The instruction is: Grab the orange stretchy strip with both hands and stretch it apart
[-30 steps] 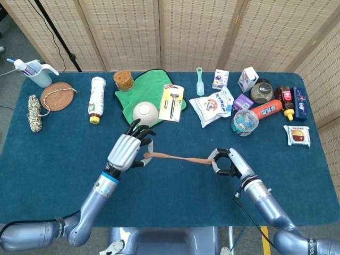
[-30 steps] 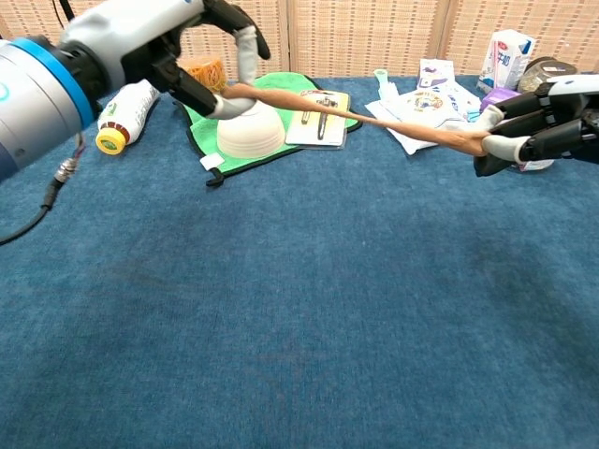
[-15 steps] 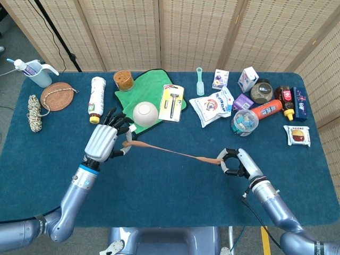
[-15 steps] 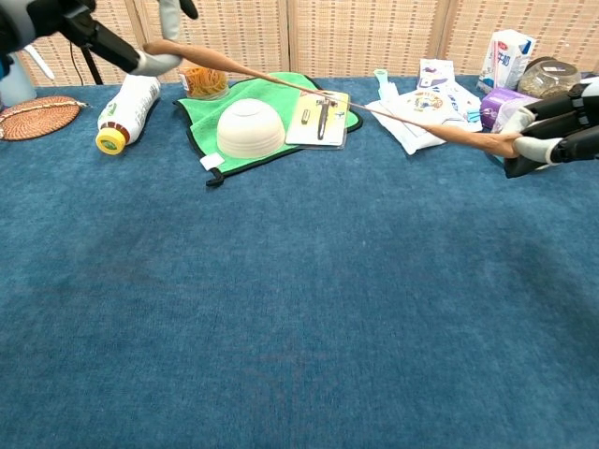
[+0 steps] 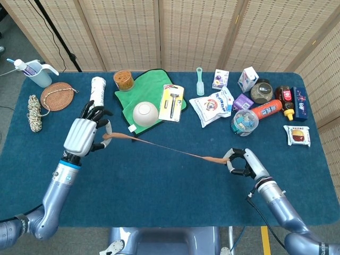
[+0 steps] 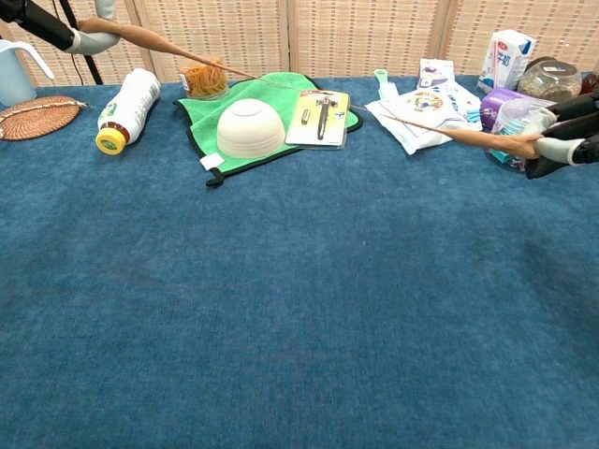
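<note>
**Orange strip under two-handed tension**

Widening since the earlier frames: left robot hand (image 5: 84,135) swinging further out toward its own side, right robot hand (image 5: 241,161) edging outward, orange stretchy strip (image 5: 164,149) lengthening and thinning between them. Hanging clear above the desk (image 5: 159,186), running from the left fingers near the white bottle (image 5: 96,87) down past the white bowl (image 5: 145,113) to the right fingers. Pinching one end each, both robot hands closed on the strip, remaining fingers curled or loosely spread. Looking thickest at the two gripped ends, narrowing to a thread-thin line at mid-span, apparently close to its limit. Risking, on further pulling, slippage out of a shallow pinch, recoil toward the opposite hand, or snapping at the thinned middle; also risking a whipping end striking the bowl or the razor pack (image 5: 172,102) lying on the green cloth (image 5: 127,98).
</note>
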You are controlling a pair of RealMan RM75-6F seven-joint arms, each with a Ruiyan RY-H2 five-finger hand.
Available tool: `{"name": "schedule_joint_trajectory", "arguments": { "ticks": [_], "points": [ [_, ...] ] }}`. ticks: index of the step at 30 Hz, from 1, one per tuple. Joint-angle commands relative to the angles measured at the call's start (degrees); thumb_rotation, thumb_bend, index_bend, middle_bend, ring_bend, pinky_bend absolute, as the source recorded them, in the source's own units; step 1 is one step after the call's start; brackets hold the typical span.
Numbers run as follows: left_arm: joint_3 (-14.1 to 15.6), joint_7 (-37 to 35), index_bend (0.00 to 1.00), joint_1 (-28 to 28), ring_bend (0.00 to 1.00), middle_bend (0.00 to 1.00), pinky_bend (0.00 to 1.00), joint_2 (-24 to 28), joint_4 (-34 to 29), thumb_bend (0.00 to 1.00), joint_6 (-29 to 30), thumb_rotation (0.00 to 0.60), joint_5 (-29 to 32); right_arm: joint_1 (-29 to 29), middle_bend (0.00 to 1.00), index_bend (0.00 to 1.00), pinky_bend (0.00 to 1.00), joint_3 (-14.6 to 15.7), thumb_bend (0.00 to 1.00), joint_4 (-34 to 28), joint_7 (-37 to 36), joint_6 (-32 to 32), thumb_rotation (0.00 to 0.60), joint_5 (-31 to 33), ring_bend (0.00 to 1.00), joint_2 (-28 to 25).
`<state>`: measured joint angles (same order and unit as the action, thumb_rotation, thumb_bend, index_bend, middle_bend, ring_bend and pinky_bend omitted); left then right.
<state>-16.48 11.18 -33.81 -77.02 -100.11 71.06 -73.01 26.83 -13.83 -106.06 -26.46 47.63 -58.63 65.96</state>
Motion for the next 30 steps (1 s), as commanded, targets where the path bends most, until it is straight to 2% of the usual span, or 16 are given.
{"name": "schedule_joint_trajectory", "arguments": {
  "ticks": [1, 20, 30],
  "points": [
    [-0.2, -0.6, 0.87, 0.4, 0.17, 0.32, 0.01, 0.7, 0.4, 0.41, 0.3, 0.6, 0.5, -0.2, 0.54, 0.74, 0.21, 0.0, 0.56, 0.2, -0.3, -0.1, 0.6, -0.1, 0.42, -0.2],
    [-0.7, -3.7, 0.86, 2.1, 0.17, 0.32, 0.01, 4.5, 2.6, 0.41, 0.9, 0.6, 2.3, -1.1, 0.54, 0.74, 0.21, 0.6, 0.56, 1.8, -1.0, -0.5, 0.6, -0.8, 0.42, -0.7],
    [-2.3, -4.9, 0.86, 2.9, 0.17, 0.32, 0.01, 7.0, 3.5, 0.41, 1.5, 0.6, 4.6, -2.0, 0.54, 0.74, 0.21, 1.1, 0.56, 2.9, -1.9, -0.6, 0.6, -0.8, 0.42, -1.1]
  ]
}}
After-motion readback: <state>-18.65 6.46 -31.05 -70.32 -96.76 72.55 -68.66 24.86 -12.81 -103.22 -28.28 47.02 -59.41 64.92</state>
